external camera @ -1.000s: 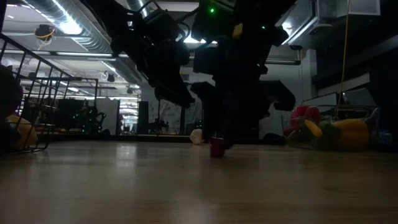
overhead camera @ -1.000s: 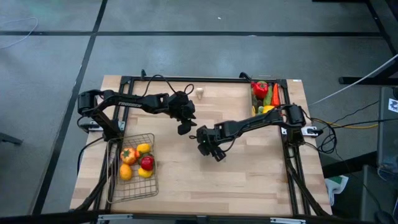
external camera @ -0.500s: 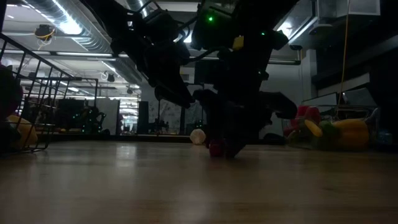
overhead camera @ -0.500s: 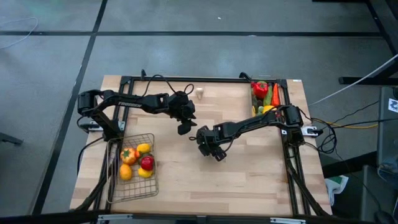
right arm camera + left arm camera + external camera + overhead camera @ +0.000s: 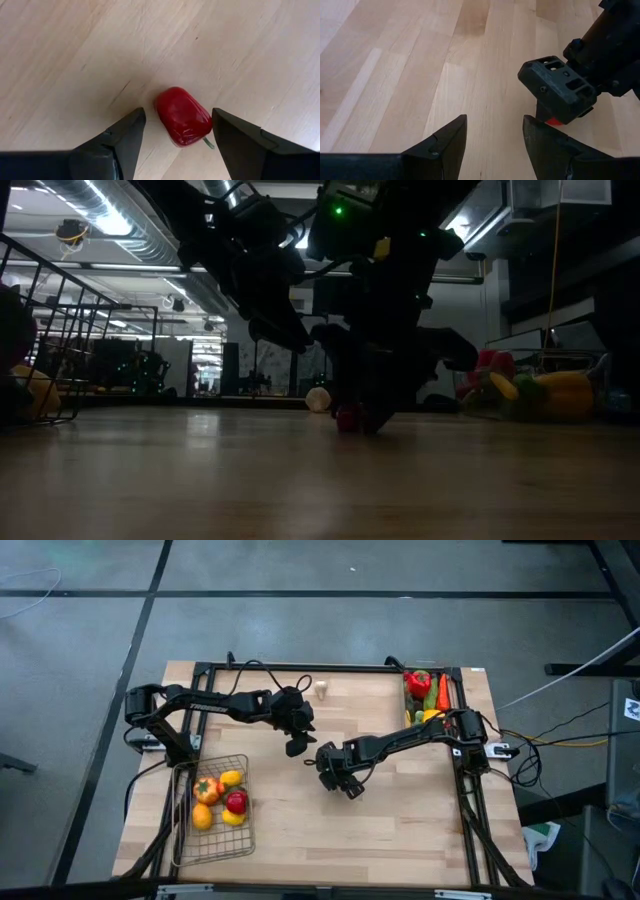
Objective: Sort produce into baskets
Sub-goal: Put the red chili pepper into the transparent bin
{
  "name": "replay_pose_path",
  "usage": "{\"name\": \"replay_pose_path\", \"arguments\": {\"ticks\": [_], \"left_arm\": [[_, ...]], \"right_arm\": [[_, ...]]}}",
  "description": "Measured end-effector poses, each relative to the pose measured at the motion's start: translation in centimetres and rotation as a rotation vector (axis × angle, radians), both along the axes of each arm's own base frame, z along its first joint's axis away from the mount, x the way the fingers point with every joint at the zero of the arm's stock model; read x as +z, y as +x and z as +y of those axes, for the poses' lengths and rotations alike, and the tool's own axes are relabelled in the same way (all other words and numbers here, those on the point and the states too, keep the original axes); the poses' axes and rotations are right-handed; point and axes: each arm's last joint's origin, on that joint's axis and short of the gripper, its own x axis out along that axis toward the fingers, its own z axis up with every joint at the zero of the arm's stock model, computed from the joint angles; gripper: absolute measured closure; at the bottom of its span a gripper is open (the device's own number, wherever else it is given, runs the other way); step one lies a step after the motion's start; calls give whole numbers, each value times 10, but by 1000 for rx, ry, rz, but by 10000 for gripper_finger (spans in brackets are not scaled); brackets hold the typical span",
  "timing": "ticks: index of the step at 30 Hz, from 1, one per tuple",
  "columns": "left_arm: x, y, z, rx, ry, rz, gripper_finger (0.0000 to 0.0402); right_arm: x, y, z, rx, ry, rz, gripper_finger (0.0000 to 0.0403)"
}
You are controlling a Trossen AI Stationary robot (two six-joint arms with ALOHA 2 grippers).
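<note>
Right pincer spread astride small red pepper mid-table, bare wood all round.

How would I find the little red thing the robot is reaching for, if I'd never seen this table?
Look at the middle of the light wooden table, where the right arm's tool points down with its two dark fingers open. The small shiny red pepper piece with a thin green stem lies on the wood between them. It lies alone on bare wood, while other red pieces sit in the wire-mesh basket or the narrow clear bin.
</note>
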Motion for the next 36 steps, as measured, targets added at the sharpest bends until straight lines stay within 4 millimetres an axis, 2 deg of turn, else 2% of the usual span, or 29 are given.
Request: {"name": "replay_pose_path", "arguments": {"ticks": [10,20,25,30,36], "left_arm": [[0,0,0,0,0,0,212],[0,0,0,0,0,0,212],[0,0,0,0,0,0,212],[0,0,0,0,0,0,212],[0,0,0,0,0,0,212]], "right_arm": [[0,0,0,-2,1,2,172],[-1,-1,1,0,5,9,267],[4,2,1,-37,15,25,286],[23,5,1,-49,11,41,281],[52,0,0,-51,-1,109,279]]}}
